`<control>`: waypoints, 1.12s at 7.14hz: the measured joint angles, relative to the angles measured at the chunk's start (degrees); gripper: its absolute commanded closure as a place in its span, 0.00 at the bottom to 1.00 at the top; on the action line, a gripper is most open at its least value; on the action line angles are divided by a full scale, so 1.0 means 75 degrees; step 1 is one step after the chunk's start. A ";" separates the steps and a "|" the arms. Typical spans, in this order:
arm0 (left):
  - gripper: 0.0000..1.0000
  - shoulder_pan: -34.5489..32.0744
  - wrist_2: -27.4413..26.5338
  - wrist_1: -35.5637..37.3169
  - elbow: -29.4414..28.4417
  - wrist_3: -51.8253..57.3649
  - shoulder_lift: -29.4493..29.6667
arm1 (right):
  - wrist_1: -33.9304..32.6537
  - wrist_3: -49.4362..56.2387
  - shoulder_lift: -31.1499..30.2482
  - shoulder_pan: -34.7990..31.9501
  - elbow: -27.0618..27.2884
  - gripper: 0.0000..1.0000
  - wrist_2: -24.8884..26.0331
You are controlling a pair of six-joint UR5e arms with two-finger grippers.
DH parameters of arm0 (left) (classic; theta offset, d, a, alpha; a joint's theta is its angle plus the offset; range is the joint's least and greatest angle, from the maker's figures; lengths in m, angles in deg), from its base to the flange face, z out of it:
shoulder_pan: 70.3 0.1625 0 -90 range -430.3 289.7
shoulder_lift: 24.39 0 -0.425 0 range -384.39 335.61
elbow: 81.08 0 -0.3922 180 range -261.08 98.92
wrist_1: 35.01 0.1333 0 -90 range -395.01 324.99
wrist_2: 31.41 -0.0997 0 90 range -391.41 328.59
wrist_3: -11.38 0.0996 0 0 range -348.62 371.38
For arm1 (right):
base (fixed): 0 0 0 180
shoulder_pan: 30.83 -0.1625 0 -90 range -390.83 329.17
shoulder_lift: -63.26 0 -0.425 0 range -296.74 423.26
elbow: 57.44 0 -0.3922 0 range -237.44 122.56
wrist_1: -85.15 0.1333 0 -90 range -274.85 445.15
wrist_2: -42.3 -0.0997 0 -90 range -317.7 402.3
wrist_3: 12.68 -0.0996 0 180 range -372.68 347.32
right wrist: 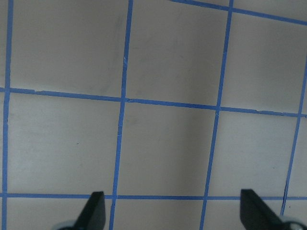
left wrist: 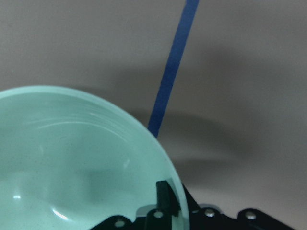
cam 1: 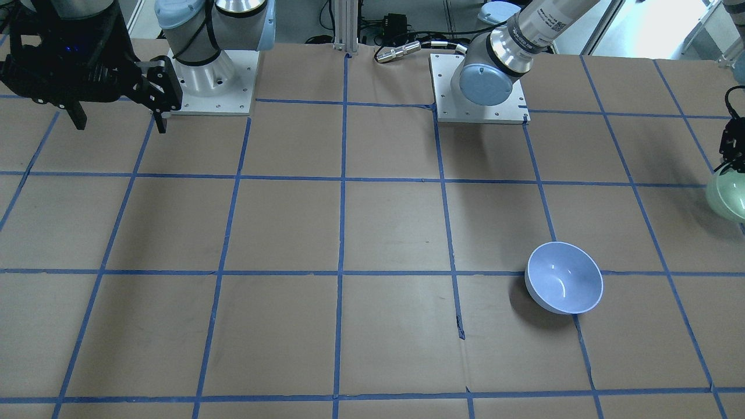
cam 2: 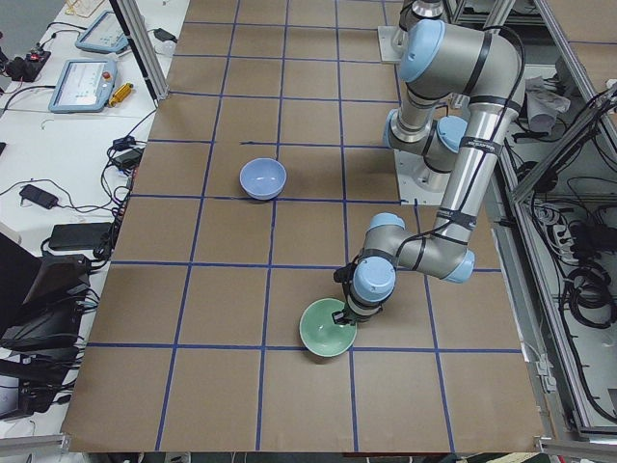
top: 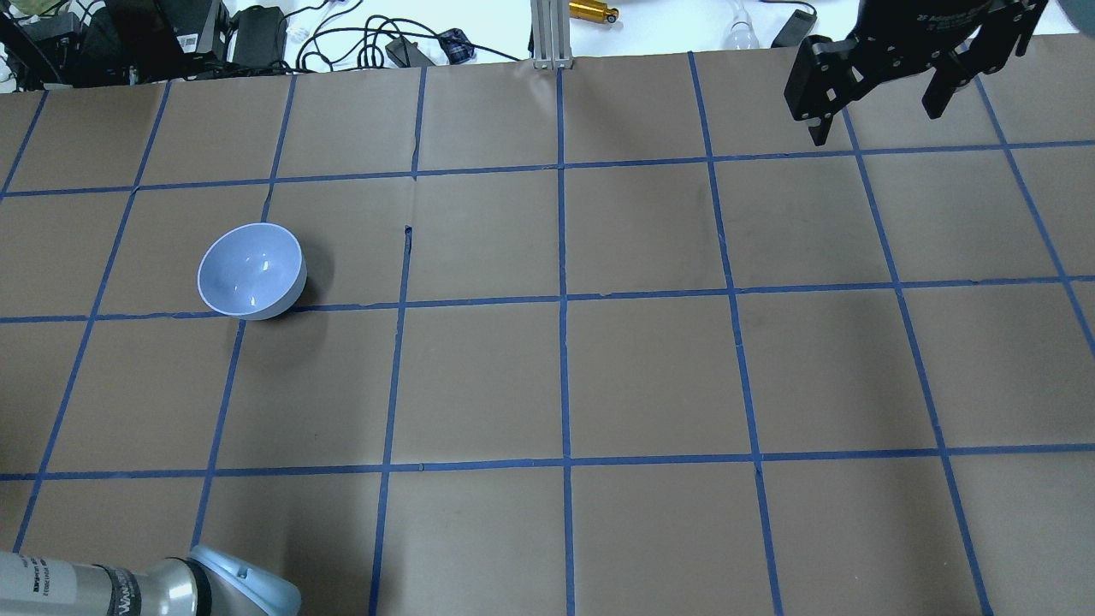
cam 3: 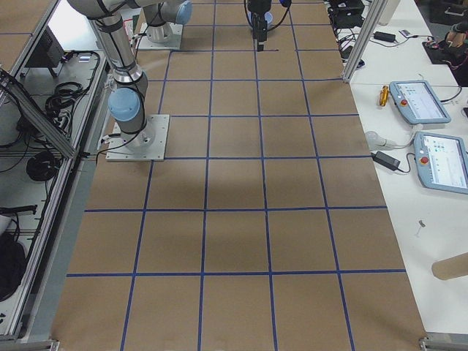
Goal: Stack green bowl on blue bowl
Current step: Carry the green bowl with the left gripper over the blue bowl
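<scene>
Two bowls: well apart.
Green bowl (cam 1: 728, 196): far right edge, rim clenched by left gripper (cam 1: 727, 167) fingers.
Blue bowl (cam 1: 563, 278): upright on desk (cam 1: 372, 233), lower right.
Right gripper (cam 1: 119, 120): upper left, fingers released.

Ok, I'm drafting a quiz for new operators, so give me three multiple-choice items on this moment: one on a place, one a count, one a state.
1. Where is the glossy mint-green round bowl relative to the glossy periwinkle-blue round bowl?
A) nested in it
B) apart from it, at the left gripper
C) upside down on top of it

2. How many bowls show?
A) one
B) two
C) three

3. How is the right gripper?
A) open, empty
B) shut on the blue bowl
C) shut on the green bowl

Answers:
1 B: the left wrist view shows a finger inside the green rim, and the blue bowl stands alone.
2 B: only those two appear.
3 A: its fingers stand wide apart with nothing between them.
</scene>
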 measured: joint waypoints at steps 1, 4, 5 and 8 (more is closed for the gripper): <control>1.00 -0.0175 -0.0001 -0.0017 -0.0009 -0.0028 -0.0161 | 0.0000 0.0000 0.0000 -0.0003 0.0000 0.00 0.0000; 1.00 -0.1339 0.0092 -0.0581 -0.0389 -0.1039 -0.0716 | 0.0000 0.0000 0.0000 -0.0005 0.0000 0.00 0.0000; 1.00 -0.1981 0.0114 -0.0846 -0.0624 -0.1736 -0.0856 | 0.0000 0.0000 0.0000 -0.0005 0.0000 0.00 0.0000; 1.00 -0.3755 0.0557 -0.1135 -0.0848 -0.4017 -0.1228 | 0.0000 0.0000 0.0000 -0.0005 0.0000 0.00 0.0000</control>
